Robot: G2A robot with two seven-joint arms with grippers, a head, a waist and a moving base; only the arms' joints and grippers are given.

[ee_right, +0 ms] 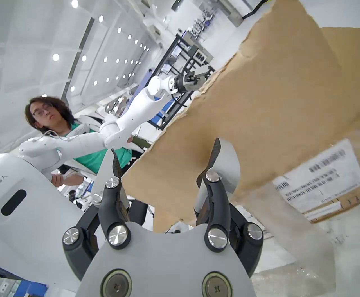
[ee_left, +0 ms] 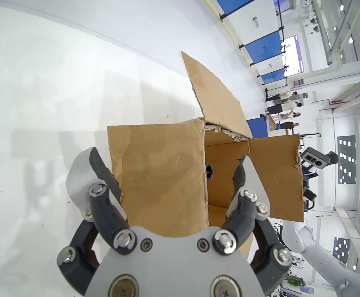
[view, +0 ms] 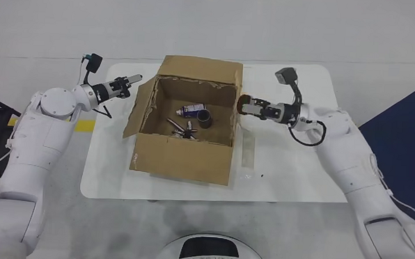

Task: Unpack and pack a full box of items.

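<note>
Ahead of wide-open left hand, torn flap; right hand wide too, facing opposite flap. Could rip further if yanked, or drag box along.

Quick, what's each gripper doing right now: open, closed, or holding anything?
Left gripper: open, empty, pointed at the cardboard box.
Right gripper: open, facing a box flap, not closed on it.

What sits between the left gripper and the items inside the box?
The opened left flap of the box, in the top view; the left wrist view shows it just ahead of the left gripper.
</note>
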